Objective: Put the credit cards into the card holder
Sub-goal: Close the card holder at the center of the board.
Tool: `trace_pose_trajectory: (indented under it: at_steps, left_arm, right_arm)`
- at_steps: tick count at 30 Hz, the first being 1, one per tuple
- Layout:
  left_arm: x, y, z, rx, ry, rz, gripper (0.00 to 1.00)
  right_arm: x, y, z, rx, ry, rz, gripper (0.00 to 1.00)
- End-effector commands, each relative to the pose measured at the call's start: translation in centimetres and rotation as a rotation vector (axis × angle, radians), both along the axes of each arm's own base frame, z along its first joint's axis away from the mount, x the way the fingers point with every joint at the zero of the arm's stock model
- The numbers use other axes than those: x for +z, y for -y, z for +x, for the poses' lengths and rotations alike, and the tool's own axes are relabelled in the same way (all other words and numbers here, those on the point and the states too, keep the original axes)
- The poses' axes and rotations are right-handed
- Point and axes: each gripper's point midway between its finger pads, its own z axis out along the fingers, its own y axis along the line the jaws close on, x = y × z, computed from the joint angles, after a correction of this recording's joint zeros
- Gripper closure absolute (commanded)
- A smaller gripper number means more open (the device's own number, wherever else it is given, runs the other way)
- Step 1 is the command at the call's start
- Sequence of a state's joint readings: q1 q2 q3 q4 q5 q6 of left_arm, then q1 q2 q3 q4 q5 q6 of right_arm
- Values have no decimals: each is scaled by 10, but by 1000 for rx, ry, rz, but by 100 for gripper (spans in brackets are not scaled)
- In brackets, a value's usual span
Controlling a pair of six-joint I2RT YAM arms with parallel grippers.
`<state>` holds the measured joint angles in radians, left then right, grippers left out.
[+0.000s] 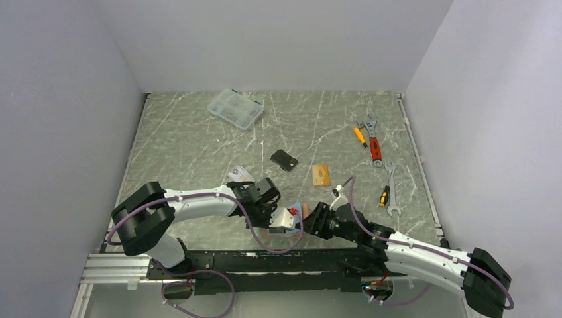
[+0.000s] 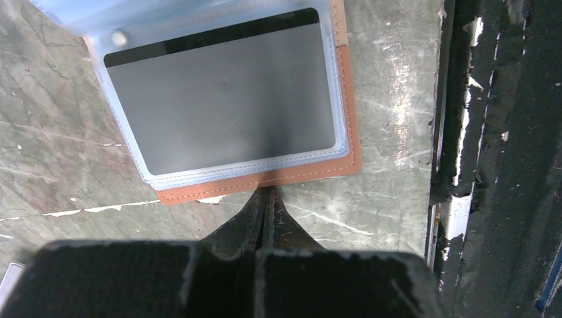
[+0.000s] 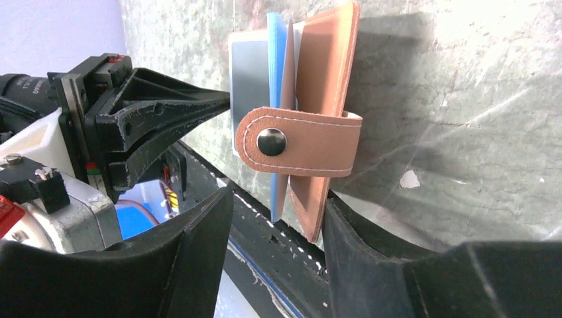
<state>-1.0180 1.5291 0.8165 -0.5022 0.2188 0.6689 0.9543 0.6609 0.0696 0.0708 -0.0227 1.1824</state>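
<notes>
Silver card [image 2: 219, 99] sits sleeved; left gripper [image 2: 265, 195], pressed together, pins holder [image 2: 349, 112]; right gripper [image 3: 277, 199] spread round cover [image 3: 325, 66]; black card [image 1: 283, 159] likely next.

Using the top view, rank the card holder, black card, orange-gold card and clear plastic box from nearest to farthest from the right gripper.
From the right gripper:
1. card holder, between its jaws.
2. orange-gold card, just beyond it, slightly right.
3. black card, farther back, to the left.
4. clear plastic box, at the far back left.
</notes>
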Motion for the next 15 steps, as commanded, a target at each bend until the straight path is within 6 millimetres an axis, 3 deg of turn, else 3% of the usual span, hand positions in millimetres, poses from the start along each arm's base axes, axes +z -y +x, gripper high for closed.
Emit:
trace_pose_trajectory:
  at_steps: [1, 7, 11, 15]
  left_arm:
    - [3, 19, -6, -47, -21, -66, 100]
    - [16, 26, -9, -50, -35, -107, 100]
    - [23, 29, -7, -35, -55, -141, 100]
    - [42, 30, 7, 27, -100, -213, 100]
  right_arm:
    - [8, -4, 16, -40, 50, -6, 47]
    - [-15, -7, 22, -12, -7, -201, 67]
    - [-18, -10, 27, -19, -5, -272, 99]
    - [-31, 15, 21, -95, -41, -348, 100]
